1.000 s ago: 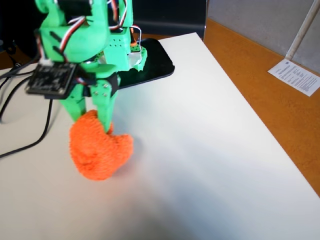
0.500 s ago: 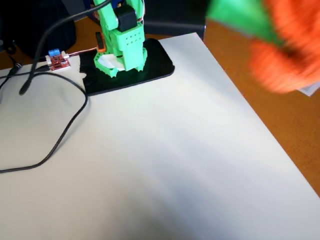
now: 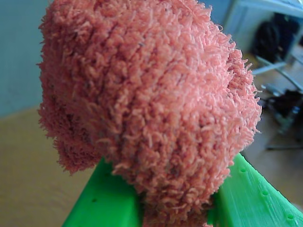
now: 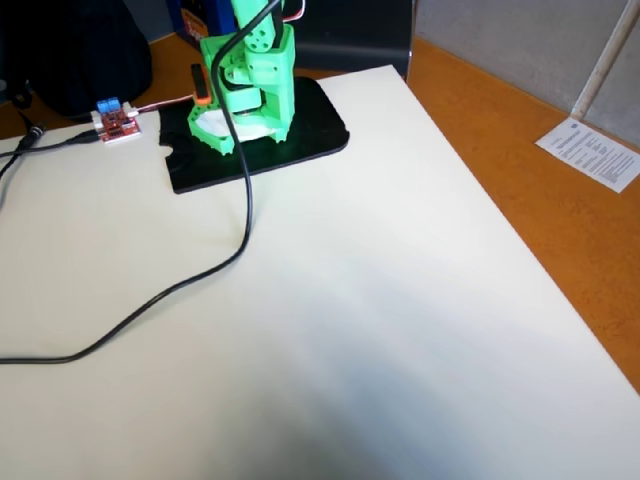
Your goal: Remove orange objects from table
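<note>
Cream table [image 4: 400,300] without the orange wad [image 3: 147,104], apparently pinched between the green gripper [image 3: 177,208] fingers.

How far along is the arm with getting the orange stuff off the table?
Mostly done. In the fixed view the cream table shows no orange item, only the arm's green base, a black cable and a small red board. The wrist view shows the orange cloth wad clamped in the gripper. Left: releasing it off the table.
</note>
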{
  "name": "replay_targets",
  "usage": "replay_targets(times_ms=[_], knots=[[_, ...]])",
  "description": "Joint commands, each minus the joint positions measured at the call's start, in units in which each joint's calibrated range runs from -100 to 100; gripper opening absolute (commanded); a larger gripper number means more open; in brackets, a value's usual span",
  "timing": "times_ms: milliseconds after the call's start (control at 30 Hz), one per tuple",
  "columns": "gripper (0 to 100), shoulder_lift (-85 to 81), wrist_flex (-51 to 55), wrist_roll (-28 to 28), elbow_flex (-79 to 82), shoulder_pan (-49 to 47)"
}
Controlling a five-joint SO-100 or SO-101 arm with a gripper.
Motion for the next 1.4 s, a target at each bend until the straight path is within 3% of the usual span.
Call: replay_targets(times_ms=[0,167,233,300,333,367,400,500,1000,1167,1267,1367], knots=[[0,-4.75,-9.16,-3.76,0.77,-3.11],[0,-8.44,-21.15,-9.52,2.61,-1.71],[3,-9.11,-14.59,-9.87,3.49,-0.75],[49,-9.2,3.25,-14.95,3.49,1.4],[50,-9.03,11.11,-12.5,3.49,1.54],[49,-8.27,17.03,-5.27,3.49,1.69],[49,-7.77,19.06,-1.95,4.16,1.99],[49,-6.68,16.14,-4.93,2.61,0.73],[49,-7.52,14.03,-4.49,2.81,2.95],[49,-18.85,19.06,-7.52,23.54,12.04],[49,-31.02,28.38,-8.94,44.57,22.1],[49,-44.28,30.33,-6.84,66.47,34.52]])
